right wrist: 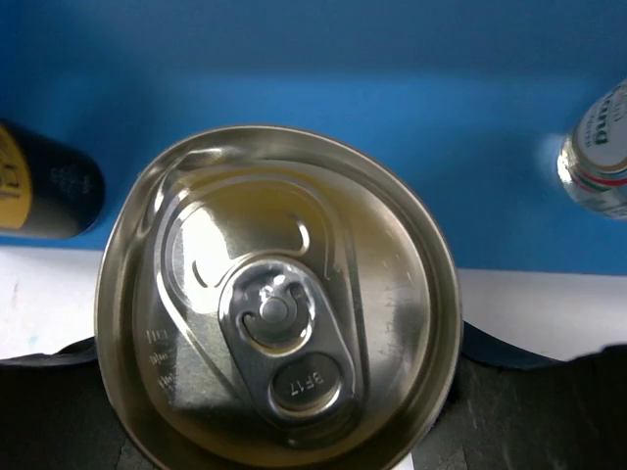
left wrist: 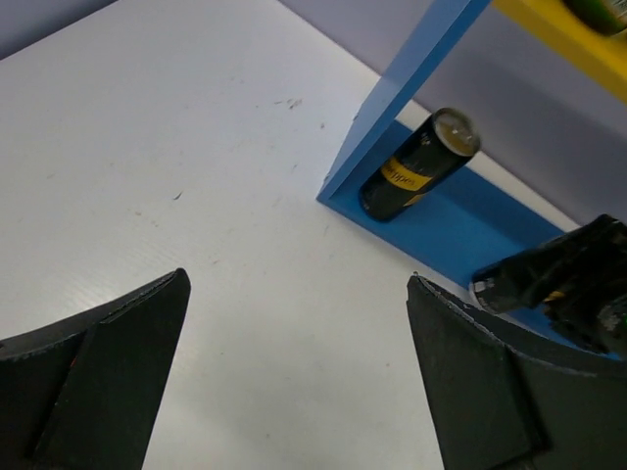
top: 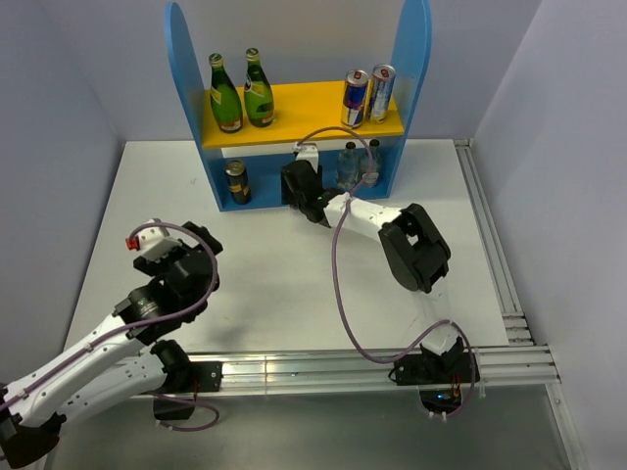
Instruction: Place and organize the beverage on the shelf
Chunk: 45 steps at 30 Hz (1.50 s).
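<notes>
**Right claw clamped on a can at the shelf's lower level**

The right claw [top: 300,186] is clamped on an upright silver-topped can [right wrist: 279,294]. The can's lid and pull tab fill the right wrist view, and the dark fingers [right wrist: 549,411] show on either side of it. The can is held at the front opening of the lower level of the shelf [top: 181,59]. Whether it rests on the floor there cannot be told.

On that level a black-and-yellow can [top: 236,181] stands to the left of the claw, and clear bottles [top: 349,162] stand to the right, neither touching the held can. The yellow upper board [top: 304,103] carries two green bottles [top: 225,93] at its left end and two blue-and-silver cans [top: 356,98] at its right end.

The left claw [left wrist: 294,392] has its jaws wide apart and holds nothing. It hangs over the white table [top: 274,284], facing the shelf's lower left corner and well apart from it.
</notes>
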Available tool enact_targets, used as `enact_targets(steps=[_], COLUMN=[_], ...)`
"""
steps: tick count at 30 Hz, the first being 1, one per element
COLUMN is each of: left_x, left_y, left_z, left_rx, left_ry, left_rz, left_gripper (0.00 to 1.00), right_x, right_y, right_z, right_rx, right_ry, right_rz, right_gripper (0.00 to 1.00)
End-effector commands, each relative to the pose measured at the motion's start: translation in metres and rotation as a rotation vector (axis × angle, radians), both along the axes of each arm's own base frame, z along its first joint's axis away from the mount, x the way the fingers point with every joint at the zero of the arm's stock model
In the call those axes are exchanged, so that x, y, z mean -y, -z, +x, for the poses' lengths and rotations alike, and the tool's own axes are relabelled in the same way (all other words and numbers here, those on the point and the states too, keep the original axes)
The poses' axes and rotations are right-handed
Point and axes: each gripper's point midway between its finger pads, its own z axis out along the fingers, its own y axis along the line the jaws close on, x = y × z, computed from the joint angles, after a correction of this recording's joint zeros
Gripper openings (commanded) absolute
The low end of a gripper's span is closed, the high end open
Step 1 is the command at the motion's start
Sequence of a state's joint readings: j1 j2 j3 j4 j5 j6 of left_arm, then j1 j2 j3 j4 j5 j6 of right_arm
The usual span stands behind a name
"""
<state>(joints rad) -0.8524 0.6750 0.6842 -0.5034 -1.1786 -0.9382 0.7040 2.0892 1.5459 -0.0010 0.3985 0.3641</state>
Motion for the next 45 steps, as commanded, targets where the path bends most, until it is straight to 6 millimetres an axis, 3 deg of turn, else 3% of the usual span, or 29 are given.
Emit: enact_targets(steps=[1,15,21,26,32,38,45], left_x=[-0.007,-0.006,-0.006,-0.006,-0.006,-0.006,-0.006], left_y=[0.013,0.017,0.018,0.017,0.018,0.017,0.018], left_z=[-0.003,-0.006,-0.005,-0.005,-0.006,-0.006,-0.006], left_rx=[-0.031,0.018,0.01,0.015,0.015,0.016,0.016], left_ry=[-0.057,0.001,-0.007,-0.006,-0.004,0.0,0.005], left_rz=[0.02,-0.016,-0.009,-0.01,-0.014,-0.017,-0.016], left_gripper=[0.99,0.99,0.99,0.99,0.99,0.99,0.99], right_x=[-0.039,-0.059,-0.066,-0.072,-0.075,-0.077,-0.084], right_y=[-0.086,-0.091,-0.083,-0.076,-0.072,-0.071,-0.08], right_z=[-0.001,0.04,0.052,0.048,0.03,0.031,0.046], right_rx=[0.177,0.202,0.207,0.181,0.189,0.188,0.222], right_ry=[-0.027,-0.018,-0.008,-0.015,-0.012,-0.007,0.005], right_rz=[0.153,0.191,0.206,0.252,0.239,0.237,0.225], right_gripper=[0.0,0.0,0.0,0.0,0.0,0.0,0.0])
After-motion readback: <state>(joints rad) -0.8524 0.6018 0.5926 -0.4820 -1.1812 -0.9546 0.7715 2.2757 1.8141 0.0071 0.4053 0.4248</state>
